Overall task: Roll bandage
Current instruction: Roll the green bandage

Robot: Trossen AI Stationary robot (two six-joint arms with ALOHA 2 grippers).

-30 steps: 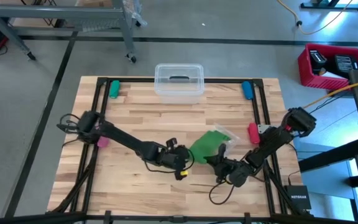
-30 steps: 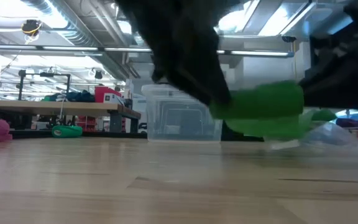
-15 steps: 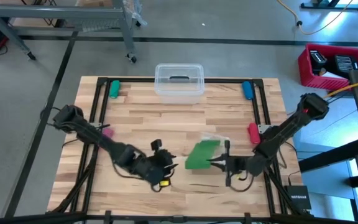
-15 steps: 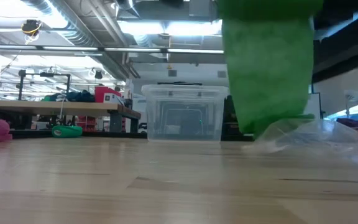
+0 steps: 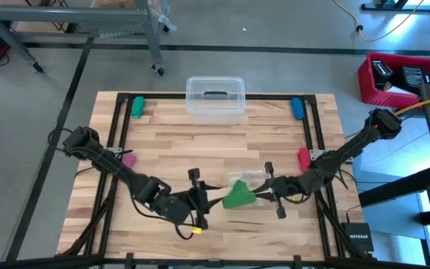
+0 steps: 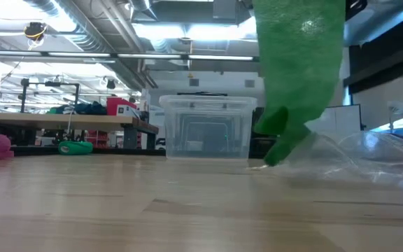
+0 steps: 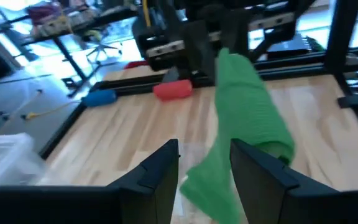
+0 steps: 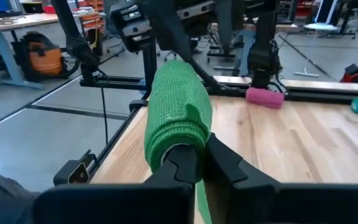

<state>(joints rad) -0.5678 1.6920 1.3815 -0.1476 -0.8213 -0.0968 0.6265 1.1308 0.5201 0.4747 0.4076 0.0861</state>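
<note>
The bandage (image 5: 237, 198), a bright green fabric strip, hangs bunched between my two grippers near the table's front middle. My right gripper (image 5: 263, 191) is shut on its upper part. In the low view the bandage (image 6: 299, 70) comes down from above; its lower end (image 6: 277, 143) reaches the table beside a clear plastic bag (image 6: 359, 157). My left gripper (image 5: 204, 198) stands open just left of the bandage. In its wrist view the two fingers stand on either side of the hanging strip (image 7: 244, 112); whether they touch it I cannot tell. My right gripper pinches a bunched, several-layer part of the bandage (image 8: 178, 134) between its two fingers, which lie about level and come from the table's right side. The bunch bulges over the fingertips (image 8: 188, 158). The rest hangs slack below, its lower end down at the table.
A clear lidded box (image 5: 215, 97) stands at the far edge. Small rolls lie around: green (image 5: 136, 107) far left, blue (image 5: 296, 108) far right, pink (image 5: 128, 159) left, red (image 5: 303, 158) right. The plastic bag (image 5: 246, 179) lies just behind the bandage.
My right gripper has risen and rolled its wrist, lifting the bandage from low over the table to hanging, with only its lower end still down. My left gripper has also risen, drawn back toward the left, then come close to the hanging strip again.
</note>
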